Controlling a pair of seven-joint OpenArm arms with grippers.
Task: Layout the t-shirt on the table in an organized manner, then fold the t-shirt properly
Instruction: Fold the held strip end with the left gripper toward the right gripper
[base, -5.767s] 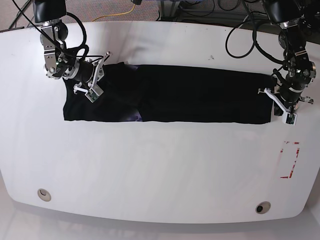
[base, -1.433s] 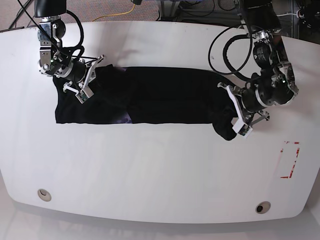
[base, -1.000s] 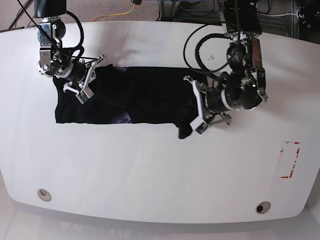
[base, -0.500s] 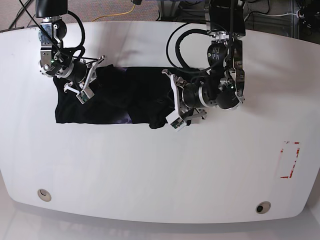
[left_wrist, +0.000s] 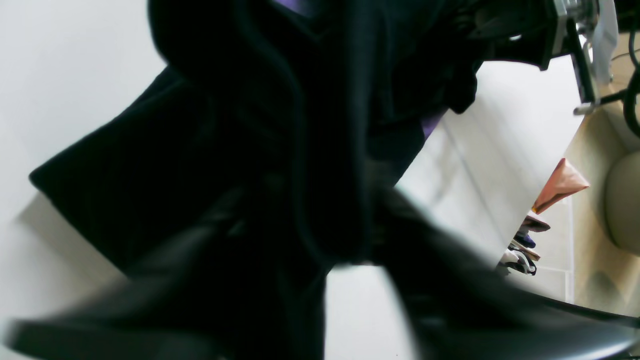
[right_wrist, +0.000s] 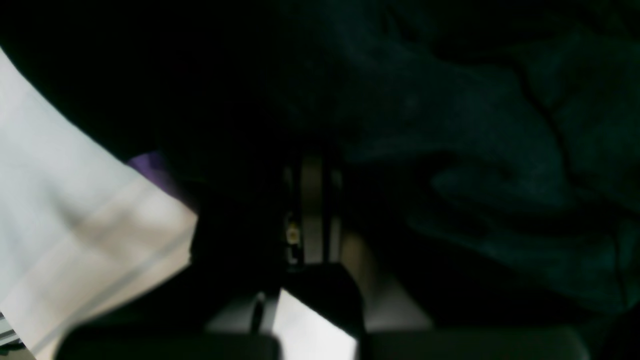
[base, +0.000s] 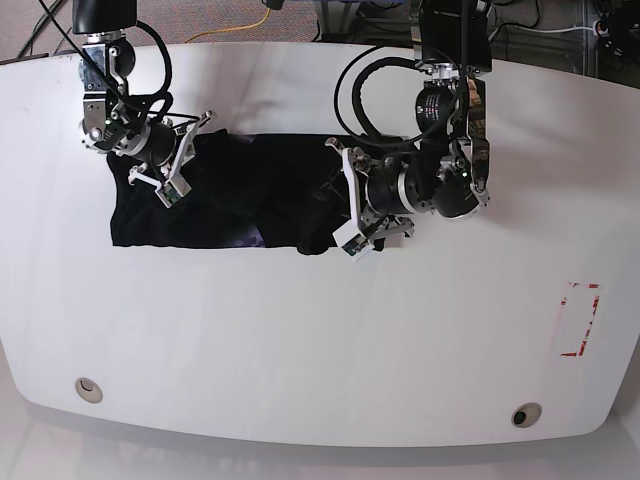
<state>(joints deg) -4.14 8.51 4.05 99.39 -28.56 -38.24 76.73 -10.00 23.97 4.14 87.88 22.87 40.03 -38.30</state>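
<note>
The black t-shirt (base: 230, 195) lies across the far left of the white table (base: 300, 330), its right part doubled back over the middle. My left gripper (base: 345, 203) sits at that folded edge. In the left wrist view its blurred fingers stand apart, with a ridge of the t-shirt (left_wrist: 200, 150) between them and bare table showing in the gap. My right gripper (base: 185, 158) holds the shirt's upper left corner. The right wrist view is dark, with the t-shirt (right_wrist: 475, 125) bunched around the closed fingers.
A red rectangular outline (base: 578, 320) marks the table's right side. Two small round holes (base: 88, 388) (base: 525, 414) sit near the front edge. Cables and floor lie beyond the back edge.
My left gripper carried the shirt's right end leftward over the shirt, stopped near its middle, and its jaws have now parted. The right arm stayed where it was.
</note>
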